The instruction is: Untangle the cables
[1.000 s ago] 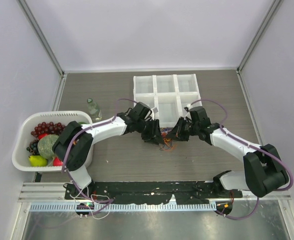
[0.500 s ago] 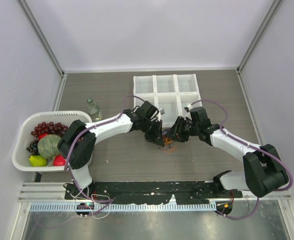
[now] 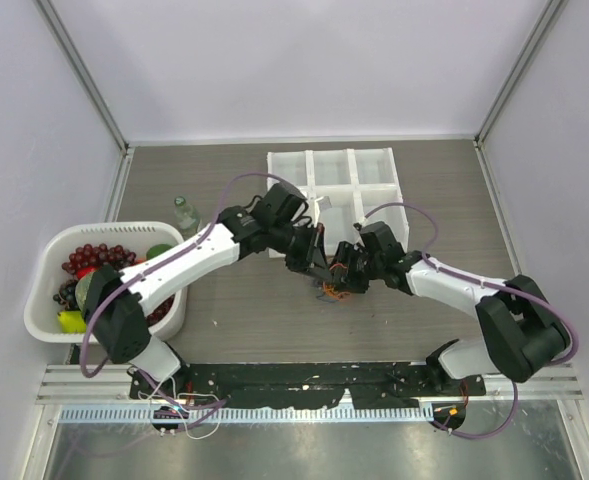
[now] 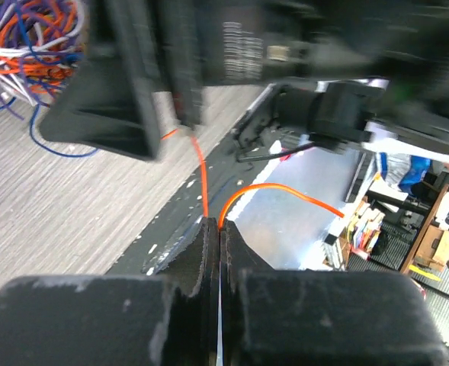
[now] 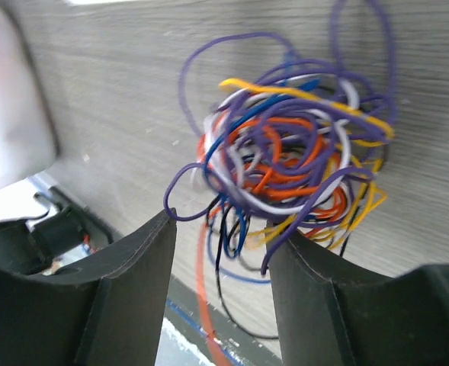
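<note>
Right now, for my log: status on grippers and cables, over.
Left gripper shut on orange cable. Right gripper open at tangle. Tangle knotted, nothing blocking seen.

The left arm [image 3: 184, 265] stretches far and right, and the right arm [image 3: 454, 288] reaches left to meet it mid-scene. The left gripper [image 4: 219, 229] is pinched tight on an orange cable [image 4: 201, 179]. The right gripper [image 5: 220, 252], just beside it, has its fingers spread apart.

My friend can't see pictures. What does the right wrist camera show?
A tangled ball of thin cables, purple, orange, white, yellow and blue, lies on the grey table just beyond the open right gripper. One orange strand trails down between its fingers.
</note>
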